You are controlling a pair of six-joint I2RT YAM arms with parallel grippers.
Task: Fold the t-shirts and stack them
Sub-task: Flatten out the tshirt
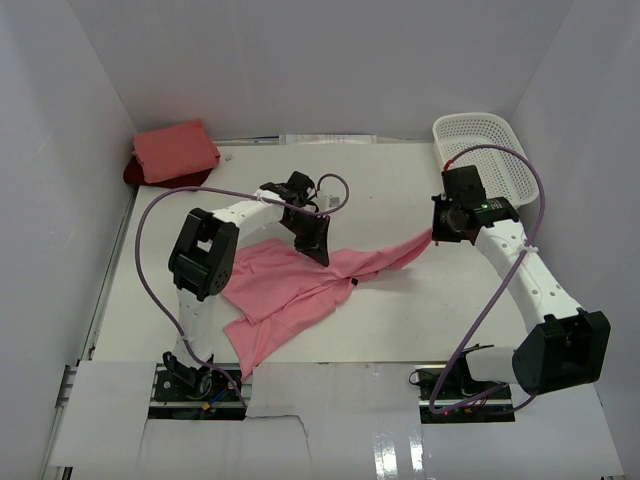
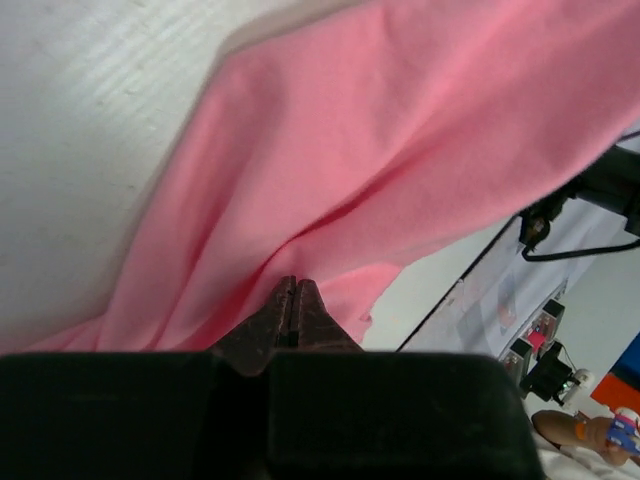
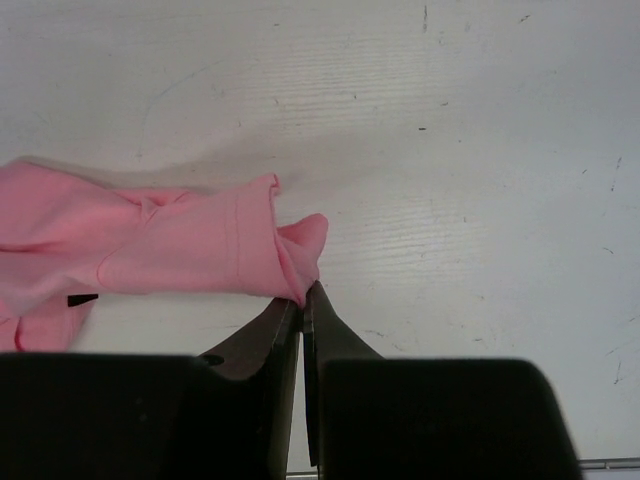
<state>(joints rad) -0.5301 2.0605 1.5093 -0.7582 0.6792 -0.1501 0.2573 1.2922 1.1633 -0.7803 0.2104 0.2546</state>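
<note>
Soft, rumpled rose pink t-shirt [image 1: 290, 288] on scuffed white counter [image 1: 400, 315]; left tool [image 2: 293, 288] and right tool [image 3: 303, 296] both clamped closed on it.

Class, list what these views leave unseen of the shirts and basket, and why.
Top view: dark red cloth shirt, mostly under the folded salmon pink shirt.
Top view: white plastic mesh basket, near end behind the right arm.
Left wrist view: rose pink cloth t-shirt, cropped by frame edges.

Overhead and close wrist views share the rose shirt [image 1: 290, 288].
</note>
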